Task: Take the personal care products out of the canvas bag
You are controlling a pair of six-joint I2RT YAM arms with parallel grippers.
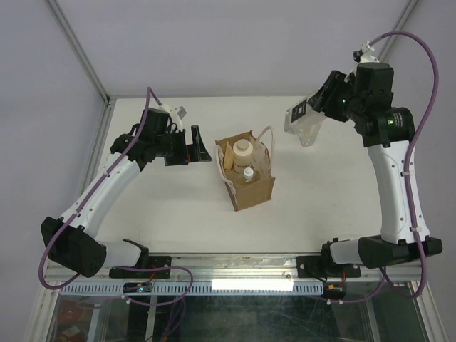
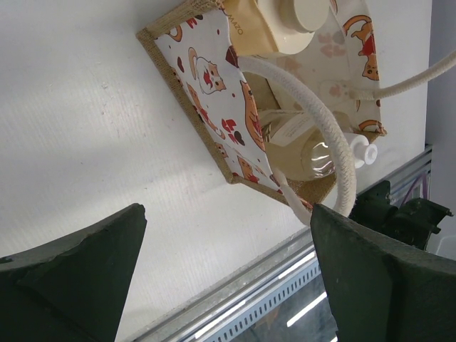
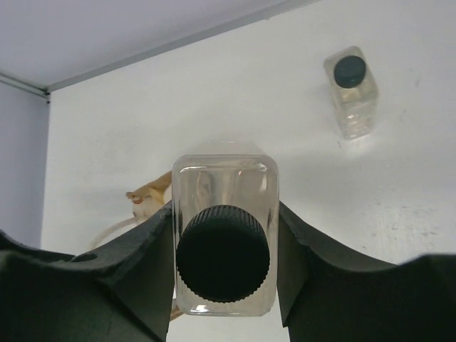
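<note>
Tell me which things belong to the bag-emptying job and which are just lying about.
Job: canvas bag; whitish bottle and white-capped bottle inside it; black-capped bottle in right gripper; second black-capped bottle on table.
Lying about: purple cable, metal frame rail.

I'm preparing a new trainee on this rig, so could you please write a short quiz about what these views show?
1. True or false: the left gripper is holding a bottle.
2. What is in the right gripper?
A) a clear bottle with a black cap
B) a loop handle
C) nothing
3. How many bottles show inside the canvas bag?

Key:
1. False. It is open and empty, beside the bag.
2. A.
3. Two: a cream-capped bottle and a white-capped bottle.
</note>
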